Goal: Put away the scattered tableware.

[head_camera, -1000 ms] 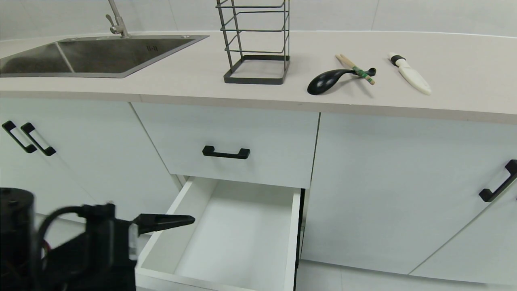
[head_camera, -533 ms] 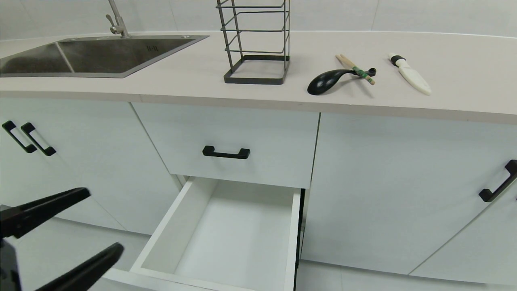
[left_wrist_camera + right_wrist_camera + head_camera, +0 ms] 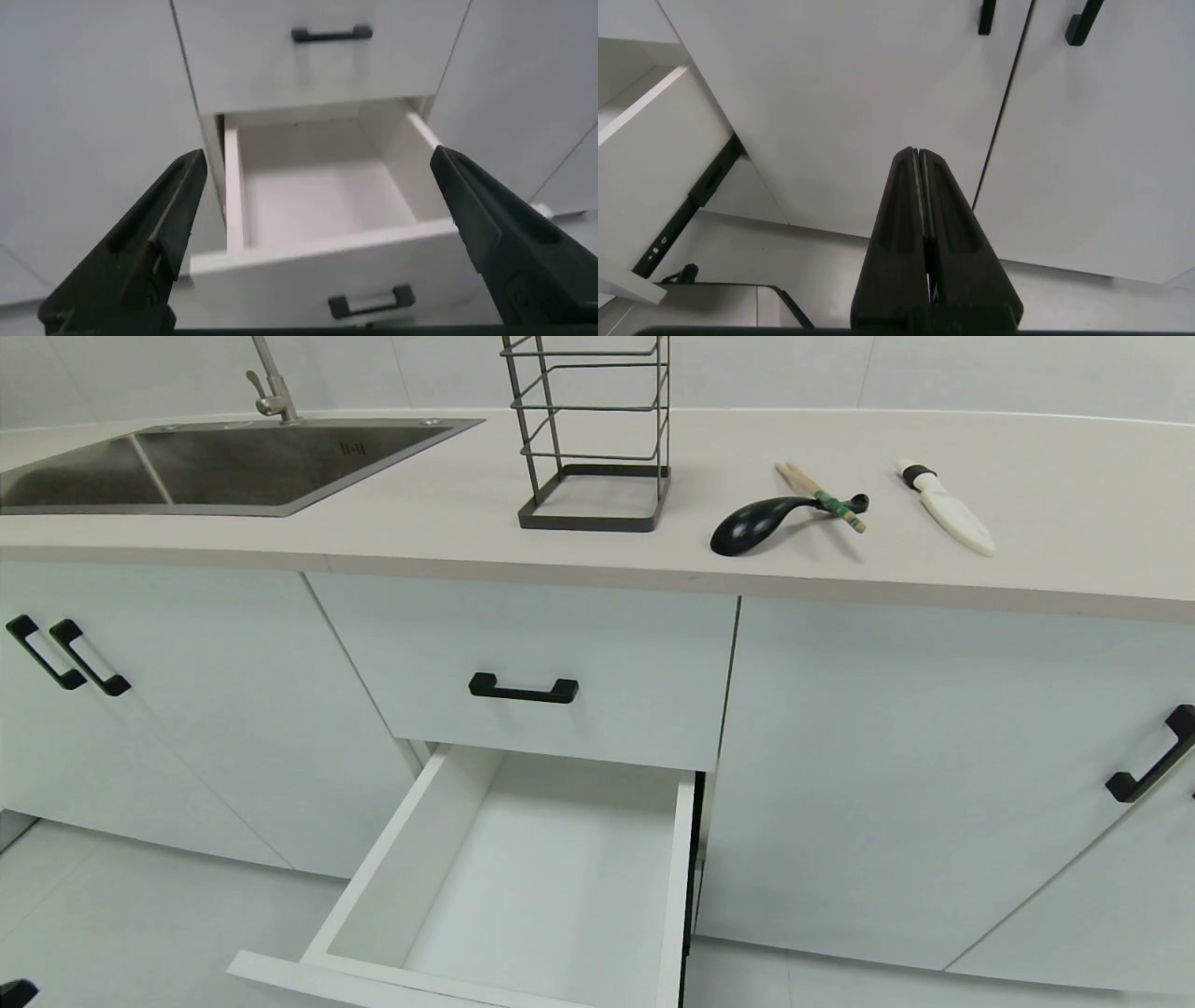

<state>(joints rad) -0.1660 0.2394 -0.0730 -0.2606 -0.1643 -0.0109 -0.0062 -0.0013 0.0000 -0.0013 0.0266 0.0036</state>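
From the head view, the scattered tableware lay on the right part of the counter. The black spoon lay with its bowl toward the near left and its handle running right and slightly far. The pair of chopsticks ran from far left to near right, and their near ends crossed the tip of the spoon's handle. Just to the right, apart from both, the white knife lay on a similar slant, its black-banded end far and its point toward the near right. An upright wire rack stood left of the spoon, and a sink with a faucet was set in the far left of the counter. Below the counter, the lower drawer stood pulled out, under a shut upper drawer with a black handle.

In the left wrist view, the left gripper hung in front of the pulled-out drawer, facing into it. Its jaws were spread wide with nothing between them. The drawer's front handle showed at the near edge.

In the right wrist view, the right gripper faced the white cabinet doors to the right of the drawer. Its jaws were pressed together on nothing.
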